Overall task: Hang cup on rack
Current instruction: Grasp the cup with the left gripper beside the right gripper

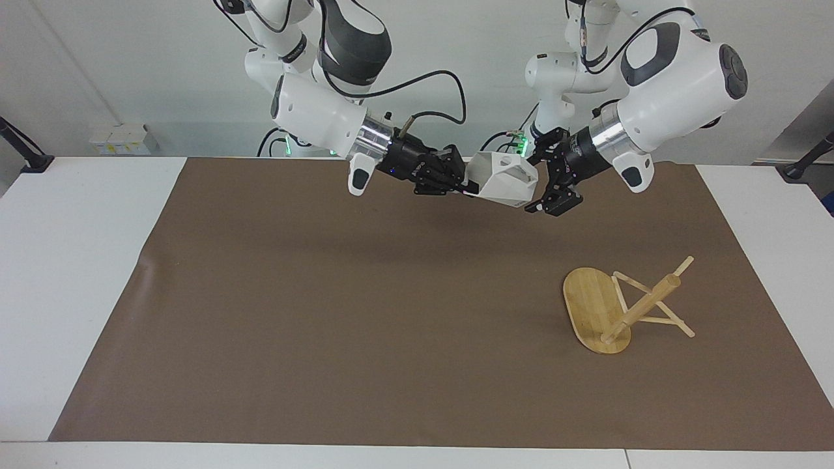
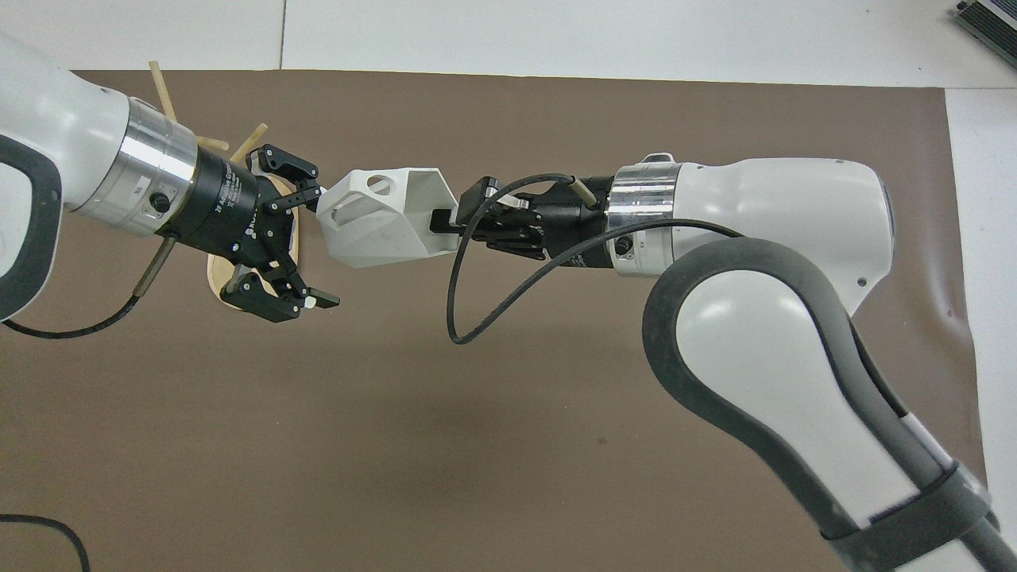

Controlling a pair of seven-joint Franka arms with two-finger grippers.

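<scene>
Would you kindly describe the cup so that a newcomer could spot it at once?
Start at the brown mat covering the table, then look up to where the two arms meet above the middle of the table. The cup is held in the air there, shut in the right gripper, beside the open left gripper. It is the only white, faceted thing, unlike the bamboo rack.

Both arms up over the table's middle, wrists near level, grippers pointing at each other. Right gripper (image 1: pixel 464 182) (image 2: pixel 453 222) clamped w/ fingers together on the cup (image 1: pixel 503 180) (image 2: pixel 381 216). Left gripper (image 1: pixel 544 174) (image 2: pixel 306 238) spread wide, one finger by the cup's base end, not gripping.
</scene>
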